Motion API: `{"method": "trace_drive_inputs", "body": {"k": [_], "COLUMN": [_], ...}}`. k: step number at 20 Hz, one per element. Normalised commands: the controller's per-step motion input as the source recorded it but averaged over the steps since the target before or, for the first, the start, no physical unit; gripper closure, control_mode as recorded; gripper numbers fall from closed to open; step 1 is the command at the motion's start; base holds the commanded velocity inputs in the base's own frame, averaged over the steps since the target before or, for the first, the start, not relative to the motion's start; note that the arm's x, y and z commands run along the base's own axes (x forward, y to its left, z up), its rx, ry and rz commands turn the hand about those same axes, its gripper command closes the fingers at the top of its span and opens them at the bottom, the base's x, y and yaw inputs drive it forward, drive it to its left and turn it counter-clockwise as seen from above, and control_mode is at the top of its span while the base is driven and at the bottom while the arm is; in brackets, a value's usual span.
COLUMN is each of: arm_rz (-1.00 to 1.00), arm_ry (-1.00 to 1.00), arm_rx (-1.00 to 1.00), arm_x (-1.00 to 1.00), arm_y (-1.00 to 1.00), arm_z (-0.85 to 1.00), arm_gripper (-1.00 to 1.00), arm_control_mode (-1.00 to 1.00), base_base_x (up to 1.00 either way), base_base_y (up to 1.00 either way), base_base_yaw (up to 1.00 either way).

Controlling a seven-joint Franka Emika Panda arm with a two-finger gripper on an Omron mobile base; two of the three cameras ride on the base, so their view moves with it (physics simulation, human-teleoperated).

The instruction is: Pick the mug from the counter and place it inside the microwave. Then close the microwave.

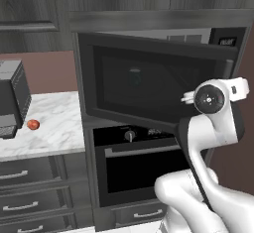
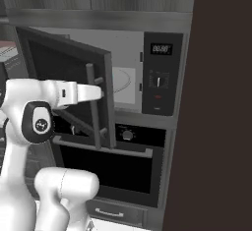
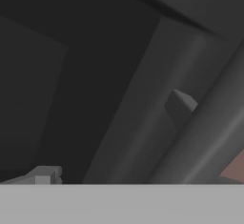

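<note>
Arm pressed close to the half-open microwave door

Gripper open and empty against the door handle; a glancing push could slip off. Behind the glass, the mug sits inside the microwave.

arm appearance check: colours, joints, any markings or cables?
Glossy white rounded arm links, with dark grey joint bands. Round dark joint caps carry a small white emblem, seen in both base views. No loose cables visible. The pincer itself is not clear enough to describe.
</note>
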Motion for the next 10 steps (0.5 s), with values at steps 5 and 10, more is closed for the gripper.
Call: {"method": "trace_drive_inputs", "body": {"k": [5, 10], "arm_rz": [0.0, 0.0], "arm_ry": [0.0, 0.0], "arm_rx": [0.06, 0.11], "arm_x": [0.56, 0.62], "arm_y": [-0.2, -0.2], "arm_z": [0.0, 0.0], "arm_gripper": [-1.0, -1.0], "arm_control_mode": [-1.0, -1.0], "base_base_x": [0.0, 0.0], "base_base_y": [0.0, 0.0], "base_base_yaw": [0.0, 0.0]}}
